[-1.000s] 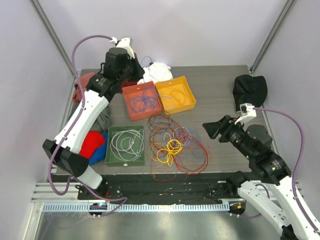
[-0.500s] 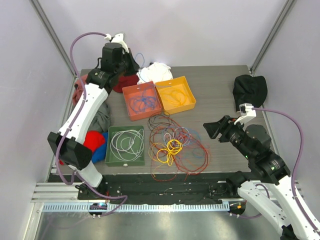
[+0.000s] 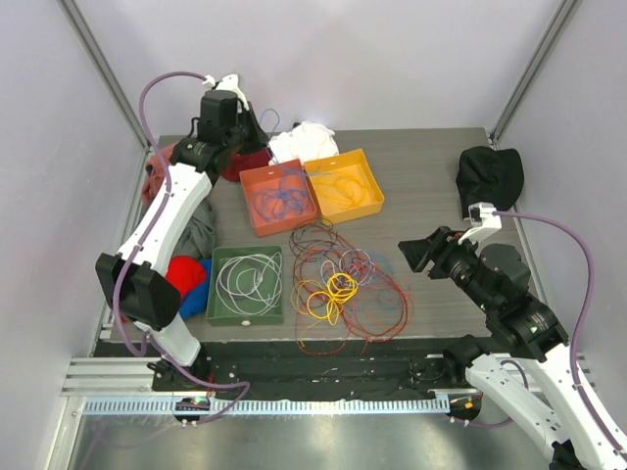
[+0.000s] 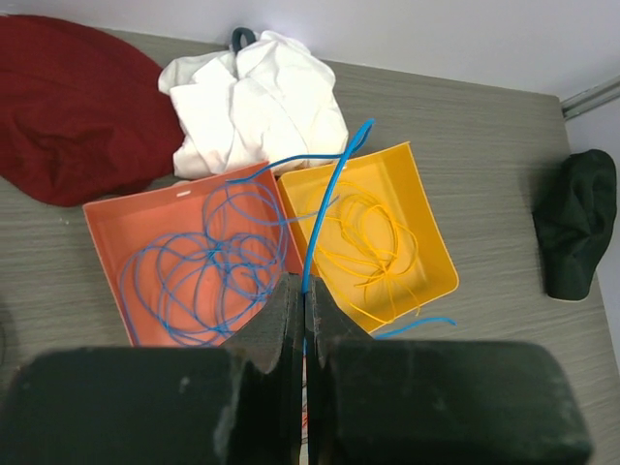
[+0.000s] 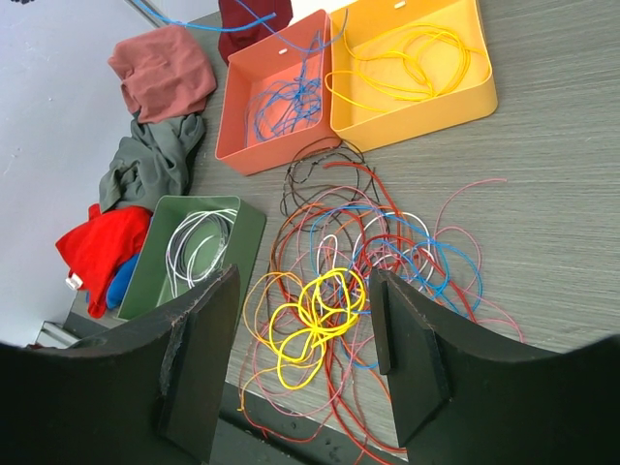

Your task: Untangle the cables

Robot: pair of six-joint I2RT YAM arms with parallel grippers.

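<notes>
A tangle of cables [image 3: 343,284] in red, yellow, blue, white and pink lies on the table's front middle; it also shows in the right wrist view [image 5: 358,281]. My left gripper [image 3: 247,127] is raised at the back left, shut on a blue cable [image 4: 329,194] that hangs down to the orange tray [image 3: 279,196], which holds blue cables. The yellow tray [image 3: 345,184] holds yellow cables. The green tray [image 3: 246,284] holds white cables. My right gripper [image 3: 409,253] is open and empty above the tangle's right side.
A white cloth [image 3: 306,142] and a dark red cloth [image 3: 240,162] lie behind the trays. Grey, red and blue cloths [image 3: 191,264] lie at the left. A black cap [image 3: 490,176] sits at the back right.
My left gripper has come down a little and moved back and left, away from the orange tray, drawing the blue cable along. The right arm has not moved.
</notes>
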